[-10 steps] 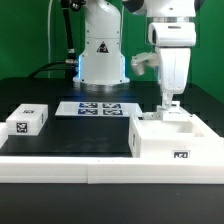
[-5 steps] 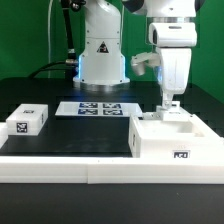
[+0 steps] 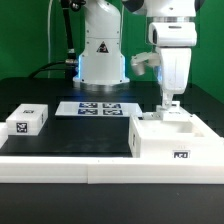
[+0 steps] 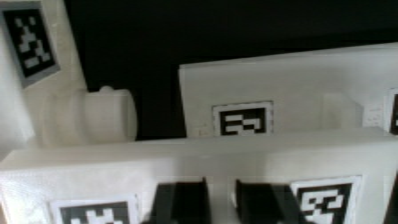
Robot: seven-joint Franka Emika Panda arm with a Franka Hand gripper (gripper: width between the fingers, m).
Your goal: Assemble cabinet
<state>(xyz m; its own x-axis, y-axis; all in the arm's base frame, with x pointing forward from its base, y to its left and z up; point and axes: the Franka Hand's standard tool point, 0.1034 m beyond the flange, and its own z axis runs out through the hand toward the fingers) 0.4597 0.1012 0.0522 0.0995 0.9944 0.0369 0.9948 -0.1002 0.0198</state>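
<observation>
The cabinet (image 3: 165, 140) is a large white plastic box standing upright and level at the exterior view's right, on the black table surface (image 3: 90, 130) close to its front edge. Its front face is plain, with one small square black-and-white marker tag (image 3: 181, 155) low near its middle, and the top is uneven, with raised white parts toward the back. In the wrist view the cabinet (image 4: 196, 160) shows as blurred white walls, each bearing square black-and-white tags, with a dark hollow between them and a rounded white knob on one side.
</observation>
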